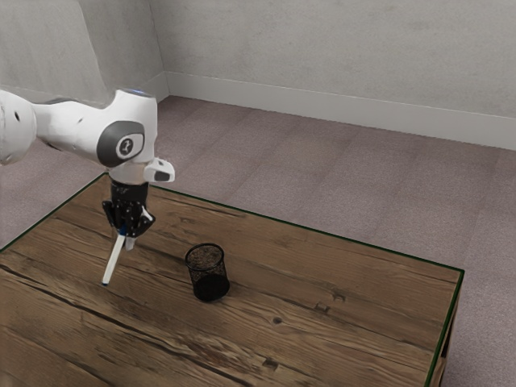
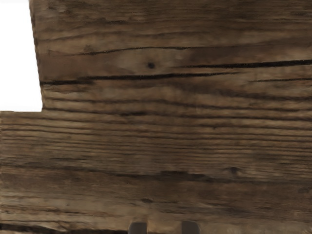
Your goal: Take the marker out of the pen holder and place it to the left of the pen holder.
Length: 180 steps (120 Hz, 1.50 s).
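Observation:
In the exterior view, my gripper [image 1: 126, 235] is closed on the upper end of the white marker [image 1: 114, 262]. Tilted, the marker slants down toward that view's lower left, its dark tip low over the wooden table; whether the tip touches the wood I cannot tell. The black mesh pen holder [image 1: 208, 276] stands upright at the exterior view's right of my gripper, apart from the marker. Part of the grip is hidden by the marker and the near finger. The wrist view has the gripper [image 2: 164, 228] at its lower edge, above the wood.
The wooden table [image 1: 322, 282] stretches out around the holder toward the exterior view's right. Its far edge runs behind the gripper and holder. In the wrist view a table corner borders a white area, with bare planks [image 2: 161, 122] beside it.

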Tool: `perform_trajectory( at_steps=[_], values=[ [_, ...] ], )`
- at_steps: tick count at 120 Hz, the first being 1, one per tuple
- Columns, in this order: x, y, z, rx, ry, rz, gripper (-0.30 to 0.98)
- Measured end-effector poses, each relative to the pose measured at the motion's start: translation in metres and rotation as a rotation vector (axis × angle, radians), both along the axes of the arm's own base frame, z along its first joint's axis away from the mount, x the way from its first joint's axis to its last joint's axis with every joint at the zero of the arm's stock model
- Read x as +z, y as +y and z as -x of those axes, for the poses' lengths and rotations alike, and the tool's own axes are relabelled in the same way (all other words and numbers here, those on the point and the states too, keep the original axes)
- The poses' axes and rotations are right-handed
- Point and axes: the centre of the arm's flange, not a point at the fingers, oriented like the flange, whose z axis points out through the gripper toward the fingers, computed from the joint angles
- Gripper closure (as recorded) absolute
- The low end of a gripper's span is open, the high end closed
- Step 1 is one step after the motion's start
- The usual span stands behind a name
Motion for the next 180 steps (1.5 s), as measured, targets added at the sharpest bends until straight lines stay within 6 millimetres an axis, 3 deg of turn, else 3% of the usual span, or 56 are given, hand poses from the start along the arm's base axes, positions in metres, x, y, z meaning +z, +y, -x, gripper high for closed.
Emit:
perform_trajectory(
  at_steps=[23, 54, 86, 126, 132, 144, 153, 159, 169, 180],
  values=[
    [-0.054, 0.005, 0.028, -0.01, 0.12, 0.03, 0.77],
    [-0.072, 0.008, 0.037, -0.038, 0.11, 0.05, 0.76],
    [-0.072, 0.01, 0.033, -0.06, 0.076, 0.075, 0.26],
    [-0.067, 0.008, 0.031, -0.092, 0.059, 0.084, 0.05],
    [-0.048, 0.004, 0.028, -0.105, 0.025, 0.078, 0.04],
    [0.045, -0.008, 0.014, -0.144, -0.15, 0.044, 0.03],
    [0.109, -0.018, -0.009, -0.171, -0.285, 0.026, 0.02],
    [0.142, -0.024, -0.03, -0.179, -0.36, 0.03, 0.01],
    [0.167, -0.034, -0.051, -0.179, -0.425, 0.054, 0.01],
    [0.173, -0.041, -0.058, -0.179, -0.443, 0.075, 0.01]
  ],
)
